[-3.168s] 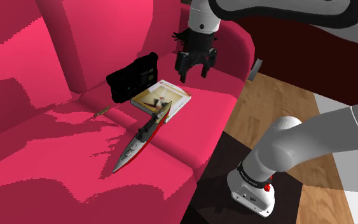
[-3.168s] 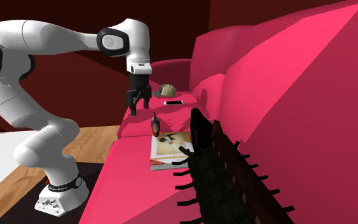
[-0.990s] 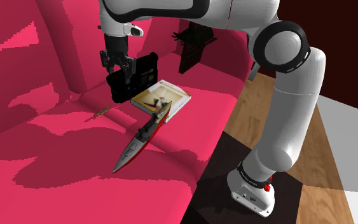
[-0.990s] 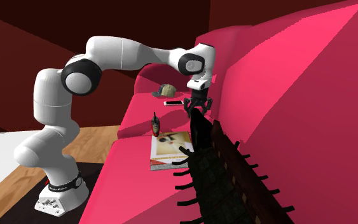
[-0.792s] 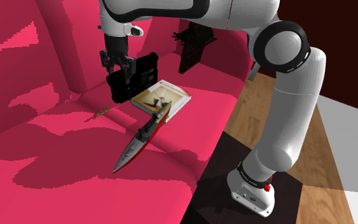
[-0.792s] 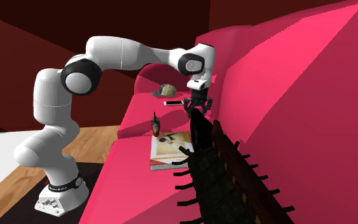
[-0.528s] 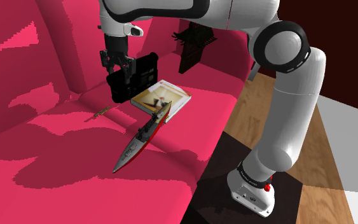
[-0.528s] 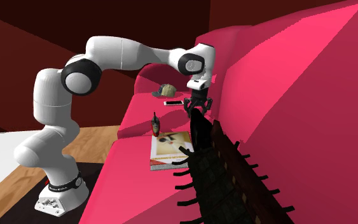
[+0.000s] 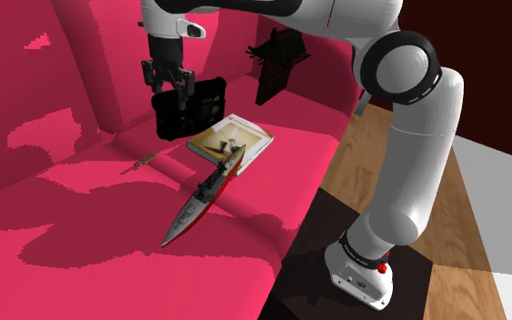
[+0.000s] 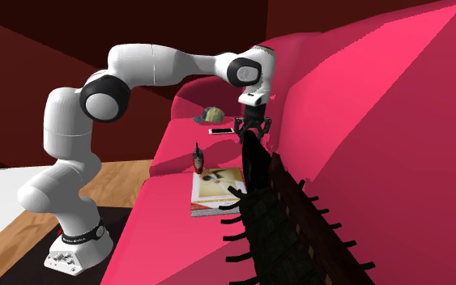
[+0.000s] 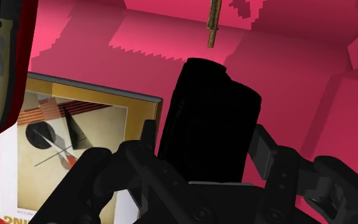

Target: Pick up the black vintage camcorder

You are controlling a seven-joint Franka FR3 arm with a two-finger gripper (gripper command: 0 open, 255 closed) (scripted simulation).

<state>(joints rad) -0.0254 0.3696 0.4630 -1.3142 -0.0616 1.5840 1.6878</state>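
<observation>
The fingers (image 11: 264, 145), partly closed, clasp the black camcorder (image 11: 209, 121) by its flanks; its long axis points straight ahead.

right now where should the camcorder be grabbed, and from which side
Its top edge, from above. The camcorder is upright, a slim slab beside the book, so its top is free and the gripper can span its thin width, as it does here.

The camcorder (image 9: 190, 107) and the pincer (image 9: 170, 84) are plain black. The sofa (image 9: 81, 227) is deep pink-red. The book (image 9: 240, 136) is cream with black, grey and red geometric shapes. At its seven o'clock, the model ship (image 9: 199, 195) is grey over a red hull.
</observation>
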